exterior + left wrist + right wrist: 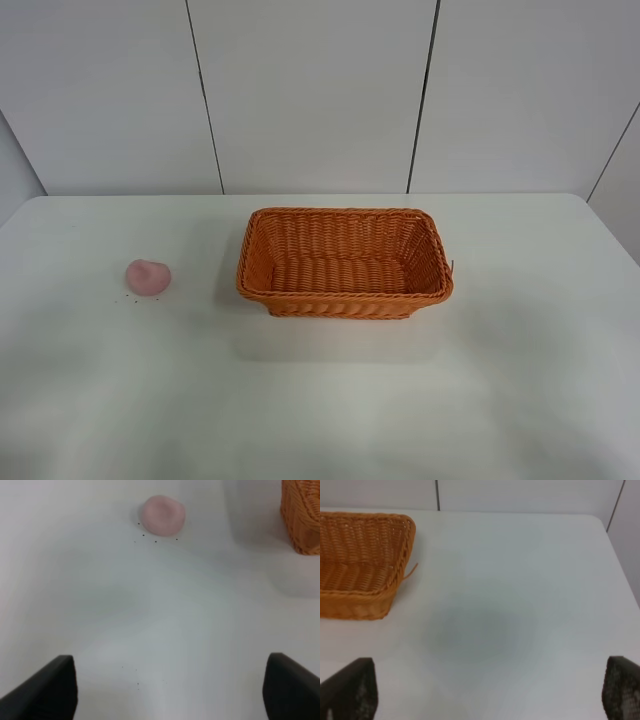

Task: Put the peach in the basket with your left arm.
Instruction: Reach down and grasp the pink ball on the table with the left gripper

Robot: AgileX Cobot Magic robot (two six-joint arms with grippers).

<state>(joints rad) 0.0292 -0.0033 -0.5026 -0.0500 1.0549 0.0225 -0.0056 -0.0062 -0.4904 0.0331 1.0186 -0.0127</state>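
Pink peach sits on the desk well left of the basket, untouched; left gripper hangs spread wide and empty, short of it, so I'd call this the approach step: next move needs advancing over the peach, lowering, then closing.

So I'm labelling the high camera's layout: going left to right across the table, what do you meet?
Peach → basket, both on the white table, with a bare gap between them. No arm or gripper shows in this view.
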